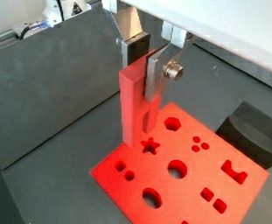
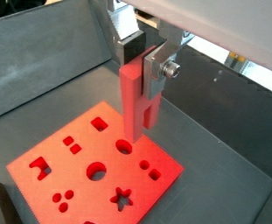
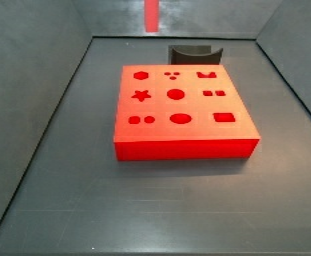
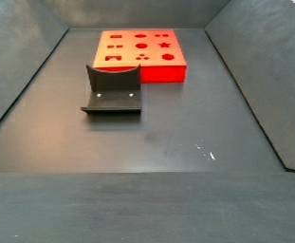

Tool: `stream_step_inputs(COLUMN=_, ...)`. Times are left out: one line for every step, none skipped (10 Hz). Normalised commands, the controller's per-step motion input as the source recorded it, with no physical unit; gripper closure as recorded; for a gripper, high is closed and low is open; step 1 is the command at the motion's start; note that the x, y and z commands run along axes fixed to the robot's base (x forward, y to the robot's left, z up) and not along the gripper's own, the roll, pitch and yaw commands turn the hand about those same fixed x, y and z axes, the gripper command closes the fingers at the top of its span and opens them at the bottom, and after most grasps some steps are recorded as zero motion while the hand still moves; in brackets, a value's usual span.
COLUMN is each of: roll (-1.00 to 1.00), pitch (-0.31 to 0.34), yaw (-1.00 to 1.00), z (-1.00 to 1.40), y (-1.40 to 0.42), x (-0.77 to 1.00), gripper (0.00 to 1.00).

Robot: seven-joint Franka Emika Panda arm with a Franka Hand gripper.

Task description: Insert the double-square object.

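My gripper point(image 1: 142, 72) is shut on the upper end of the double-square object point(image 1: 135, 109), a long bright red bar that hangs upright between the fingers. Its lower end hovers above the big flat red block with shaped holes point(image 1: 184, 175). Both wrist views show this; the gripper point(image 2: 142, 70), bar point(image 2: 138, 109) and block point(image 2: 91, 166) are also in the second one. In a side view only the bar's lower part point(image 3: 151, 12) shows, high above and behind the block point(image 3: 178, 105). The block also shows far back in a side view point(image 4: 139, 52).
The dark fixture point(image 4: 113, 90) stands on the grey floor beside the red block, and also shows in a side view point(image 3: 194, 52) and a wrist view point(image 1: 254, 127). Grey walls point(image 3: 38, 110) enclose the floor on all sides.
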Motion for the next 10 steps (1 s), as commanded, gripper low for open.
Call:
stream_step_inputs(roll=0.0, pitch=-0.09, yaw=0.0, z=-0.21, y=0.02, x=0.22, gripper=1.0)
stream_step_inputs(roll=0.0, pitch=-0.044, yaw=-0.07, z=-0.21, y=0.19, x=0.59, gripper=1.0)
stream_step_inputs(roll=0.0, pitch=-0.059, yaw=-0.12, z=-0.15, y=0.44, x=0.66, gripper=1.0)
stream_step_inputs(roll=-0.04, pitch=-0.11, yaw=0.0, z=-0.01, y=0.52, x=0.71, gripper=1.0)
stream_step_inputs(roll=0.04, pitch=-0.107, yaw=0.0, z=0.0, y=0.37, x=0.83, gripper=1.0)
stream_step_inputs(roll=0.16, pitch=-0.083, yaw=0.0, z=0.0, y=0.21, x=0.92, gripper=1.0)
stream_step_inputs(roll=0.19, pitch=-0.073, yaw=0.0, z=-0.06, y=0.0, x=0.93, gripper=1.0)
stream_step_inputs(roll=0.17, pitch=-0.086, yaw=-0.05, z=-0.18, y=-0.08, x=1.0, gripper=1.0)
stream_step_inputs(roll=0.03, pitch=-0.189, yaw=-0.43, z=-0.25, y=-0.07, x=0.65, gripper=1.0)
stream_step_inputs(roll=0.03, pitch=-0.164, yaw=-0.5, z=-0.27, y=-0.04, x=0.59, gripper=1.0)
